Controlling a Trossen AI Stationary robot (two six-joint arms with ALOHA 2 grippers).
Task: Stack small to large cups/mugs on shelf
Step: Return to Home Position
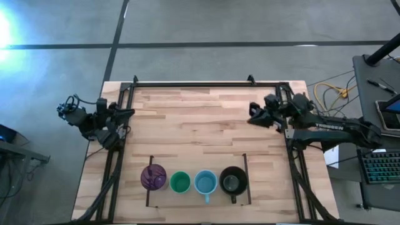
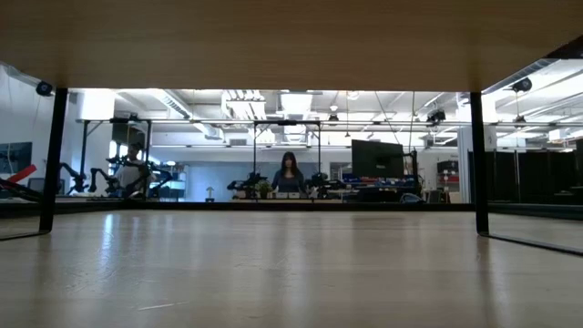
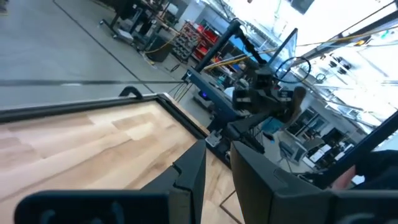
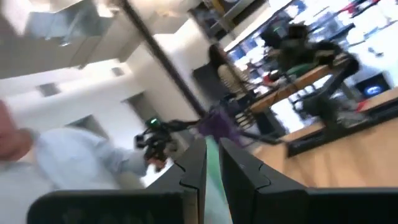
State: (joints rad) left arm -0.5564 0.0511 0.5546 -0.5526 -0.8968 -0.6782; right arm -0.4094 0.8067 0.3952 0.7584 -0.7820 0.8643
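The four cups stand in one row on top of the shelf (image 1: pixel 249 181), the raised board at the near edge of the wooden table (image 1: pixel 200 119). From left to right they are the purple tumbler (image 1: pixel 153 177), the green cup (image 1: pixel 180 182), the light-blue mug (image 1: pixel 205 182) and the black mug (image 1: pixel 233 180). All are upright, each just beside the next, and the two mugs' handles point toward the near edge. Both arms are well apart from the row. The left gripper (image 1: pixel 125 116) sits at the table's left edge beside the black frame (image 1: pixel 187 83), pointing right across the boards. Its fingers (image 3: pixel 189 177) are drawn close, with only a slim gap, and hold nothing. The right gripper (image 1: pixel 254 115) hangs over the far right part of the table, pointing left. Its fingers (image 4: pixel 194 167) are likewise drawn nearly together and empty. In the low view, a person (image 2: pixel 290 173) is in the room far beyond the table.
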